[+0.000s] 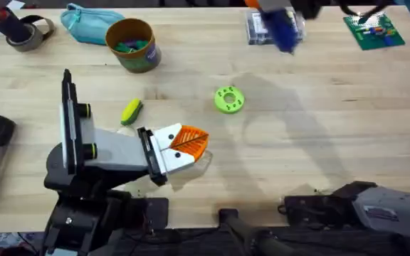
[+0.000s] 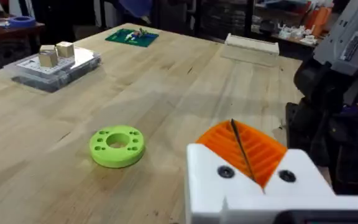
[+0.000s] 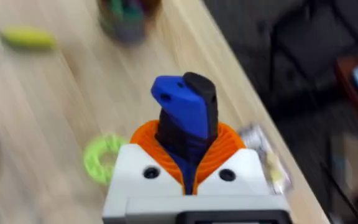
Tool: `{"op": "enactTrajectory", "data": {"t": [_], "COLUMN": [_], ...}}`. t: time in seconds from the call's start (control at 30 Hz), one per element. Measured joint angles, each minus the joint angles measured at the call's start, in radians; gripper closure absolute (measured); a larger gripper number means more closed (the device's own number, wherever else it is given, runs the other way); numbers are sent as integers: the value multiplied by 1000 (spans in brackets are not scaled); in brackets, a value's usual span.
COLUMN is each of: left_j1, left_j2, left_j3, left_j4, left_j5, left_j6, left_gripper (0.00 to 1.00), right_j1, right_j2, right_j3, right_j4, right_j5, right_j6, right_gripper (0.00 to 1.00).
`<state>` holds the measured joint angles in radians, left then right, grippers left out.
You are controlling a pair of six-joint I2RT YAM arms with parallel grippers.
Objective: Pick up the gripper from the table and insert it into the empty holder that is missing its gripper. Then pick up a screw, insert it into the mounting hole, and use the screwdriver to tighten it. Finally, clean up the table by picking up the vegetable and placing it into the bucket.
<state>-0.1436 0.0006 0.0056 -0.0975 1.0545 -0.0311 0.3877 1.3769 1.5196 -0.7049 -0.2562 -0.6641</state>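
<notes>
Screwdriver (image 3: 185, 118), likely rigid, smooth and top-heavy, so best gripped mid-barrel, was pinched in the right end effector (image 3: 188, 168) at bench (image 1: 297, 128) 1 o'clock; left end effector (image 2: 252, 163) was pressed together at 7 o'clock.

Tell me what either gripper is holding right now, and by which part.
The right gripper clamps the thick bright-blue cylindrical screwdriver around its lower body, black-capped end sticking out. The left gripper is shut with nothing between its orange pads.
</notes>
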Motion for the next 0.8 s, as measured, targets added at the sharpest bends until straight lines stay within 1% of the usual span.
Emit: {"op": "enactTrajectory", "data": {"t": [0.07, 0.17, 0.27, 0.37, 0.43, 0.67, 0.8], "left_j1": [0, 0, 0, 0, 0, 0, 0], "left_j2": [0, 0, 0, 0, 0, 0, 0], "left_j3": [0, 0, 0, 0, 0, 0, 0], "left_j4": [0, 0, 0, 0, 0, 0, 0], "left_j5": [0, 0, 0, 0, 0, 0, 0], "left_j6": [0, 0, 0, 0, 0, 0, 0], "left_gripper": [982, 982, 982, 982, 982, 982, 982], "right_j1": [-6, -16, -25, -34, -41, -92, -132], "right_j2": [6, 33, 82, 137, 176, 292, 378], "right_j3": [0, 1, 3, 3, 3, 3, 3], "right_j4": [-67, -127, -220, -348, -402, -389, -352], "right_j5": [79, 145, 176, 190, 193, 183, 222], "right_j6": [-48, -89, -109, -120, -123, -147, -167], "right_gripper": [955, 955, 954, 954, 955, 955, 955]}}
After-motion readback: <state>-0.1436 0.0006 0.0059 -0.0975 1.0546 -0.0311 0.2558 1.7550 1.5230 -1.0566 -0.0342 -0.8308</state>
